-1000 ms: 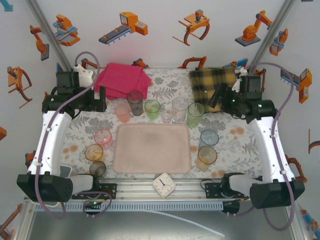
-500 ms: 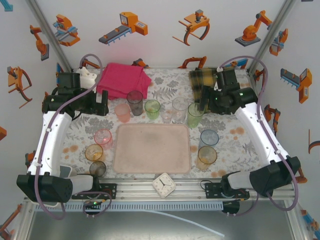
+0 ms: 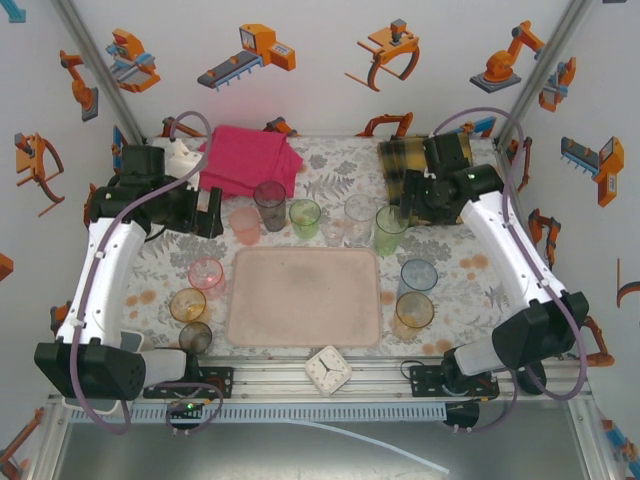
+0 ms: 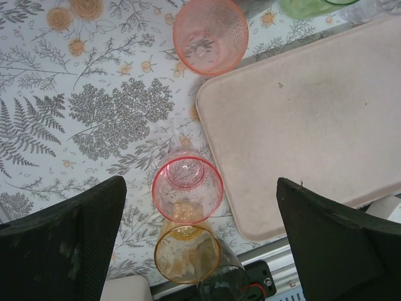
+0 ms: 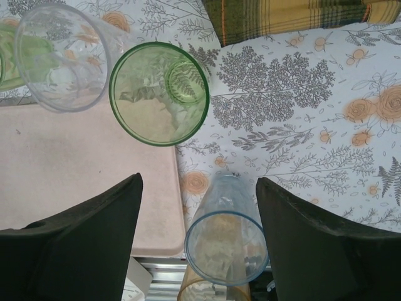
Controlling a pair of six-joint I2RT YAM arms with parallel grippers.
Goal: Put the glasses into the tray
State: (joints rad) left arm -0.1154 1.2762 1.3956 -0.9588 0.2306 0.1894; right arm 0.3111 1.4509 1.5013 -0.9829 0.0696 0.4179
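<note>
The pale-pink tray (image 3: 305, 297) lies at the table's middle with nothing in it. Glasses ring it: pink (image 3: 207, 275), amber (image 3: 187, 305) and smoky (image 3: 195, 337) on the left, several along the back, blue (image 3: 418, 277) and amber (image 3: 413, 312) on the right. My left gripper (image 3: 213, 211) hangs open, high over the pink glass (image 4: 187, 189) and amber glass (image 4: 187, 254). My right gripper (image 3: 405, 210) is open above the tall green glass (image 3: 390, 230). In the right wrist view the blue glass (image 5: 225, 241) shows far below the gripper (image 5: 199, 182), untouched, with the green glass (image 5: 160, 94) beyond.
A folded magenta cloth (image 3: 245, 160) and a yellow plaid cloth (image 3: 420, 160) lie along the back edge. A small white clock (image 3: 328, 370) rests on the near rail. Both sides of the tray are crowded with glasses.
My right arm has swung in from the back right corner towards the tall green glass, its wrist turning. The left gripper has edged slightly right. No glass has moved.
</note>
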